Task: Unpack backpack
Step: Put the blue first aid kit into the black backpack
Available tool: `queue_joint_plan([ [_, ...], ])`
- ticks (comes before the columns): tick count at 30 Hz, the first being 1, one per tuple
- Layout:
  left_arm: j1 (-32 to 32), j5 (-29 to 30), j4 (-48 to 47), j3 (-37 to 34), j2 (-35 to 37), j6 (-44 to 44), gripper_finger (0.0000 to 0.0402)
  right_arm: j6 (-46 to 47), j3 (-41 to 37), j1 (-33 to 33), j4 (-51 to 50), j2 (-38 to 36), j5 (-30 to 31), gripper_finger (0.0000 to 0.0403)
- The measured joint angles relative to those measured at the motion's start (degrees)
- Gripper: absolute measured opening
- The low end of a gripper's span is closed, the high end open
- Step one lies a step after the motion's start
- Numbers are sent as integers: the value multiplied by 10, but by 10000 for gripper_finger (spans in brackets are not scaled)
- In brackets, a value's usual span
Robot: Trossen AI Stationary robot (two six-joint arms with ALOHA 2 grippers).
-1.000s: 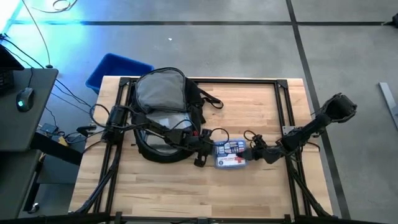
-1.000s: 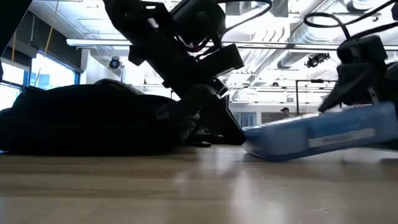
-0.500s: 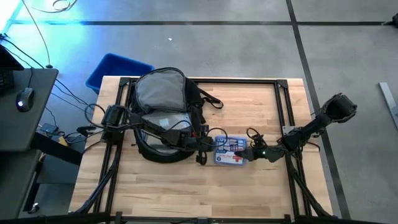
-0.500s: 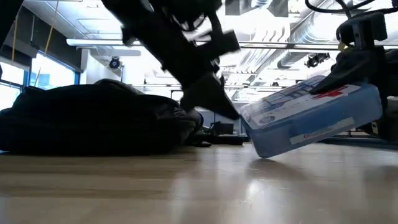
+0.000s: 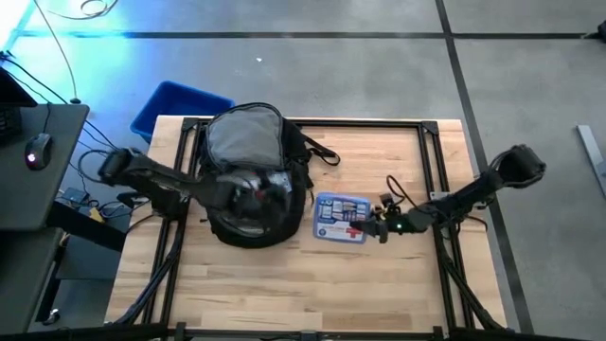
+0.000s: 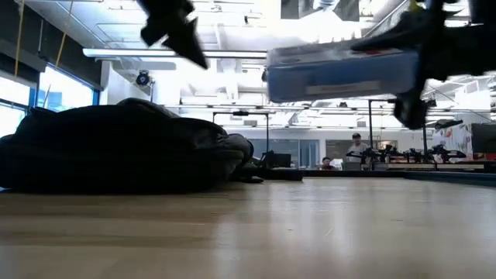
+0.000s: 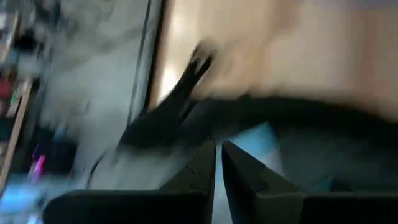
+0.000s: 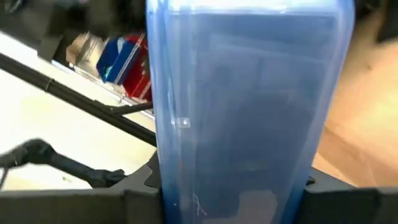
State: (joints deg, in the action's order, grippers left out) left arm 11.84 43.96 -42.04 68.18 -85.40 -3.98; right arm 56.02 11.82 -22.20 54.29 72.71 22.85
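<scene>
The black backpack lies on its back at the table's far left with its grey lining open upward; in the low view the backpack is a dark mound. A blue translucent box with a printed label hangs above the table to its right, and my right gripper is shut on it. The low view shows the box well clear of the wood. My left gripper hovers shut over the backpack's opening and holds nothing; its wrist view is blurred. My right gripper pinches the box between its two fingers at the end toward the table's right. The fingers come in about level from the right. The box hangs level, label up, lifted clear of the table.
Black frame rails run along the tabletop's sides and far edge. A blue bin stands on the floor past the far left corner. Bare wood lies toward the near edge. A person shows far back in the room.
My right gripper has taken hold of the blue box, which lay on the table beside the backpack. The box tipped up at its right end, then rose clear and level. My left gripper has risen from beside the box and drawn back left over the backpack.
</scene>
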Motion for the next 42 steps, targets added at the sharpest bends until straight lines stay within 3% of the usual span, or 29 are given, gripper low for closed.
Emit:
queue_joint_plan([
  [9, -161, -128, -259, -1, 29, -39, 126, -124, 69, 64, -92, 4, -107, 142],
  [14, -198, -124, -292, -1, 29, -56, 191, -141, 85, 76, -86, 31, -155, 142],
  [18, -215, -109, -279, -23, 30, -62, 213, -141, 85, 76, -79, 62, -173, 142],
  [23, -236, -14, -240, -93, 28, -61, 216, -137, 85, 76, -50, 107, -187, 142],
  [27, -242, 70, -175, -140, 28, -91, 190, -121, 85, 82, 5, 144, -209, 142],
  [32, -222, 77, -94, -143, 28, -146, 29, -108, 104, 115, 30, 174, -246, 142],
  [39, -175, 105, -33, -43, 33, -143, 4, -96, 226, 187, -37, 218, -337, 142],
  [42, -173, 88, -29, 0, 36, -143, 2, -105, 297, 215, -94, 247, -338, 142],
])
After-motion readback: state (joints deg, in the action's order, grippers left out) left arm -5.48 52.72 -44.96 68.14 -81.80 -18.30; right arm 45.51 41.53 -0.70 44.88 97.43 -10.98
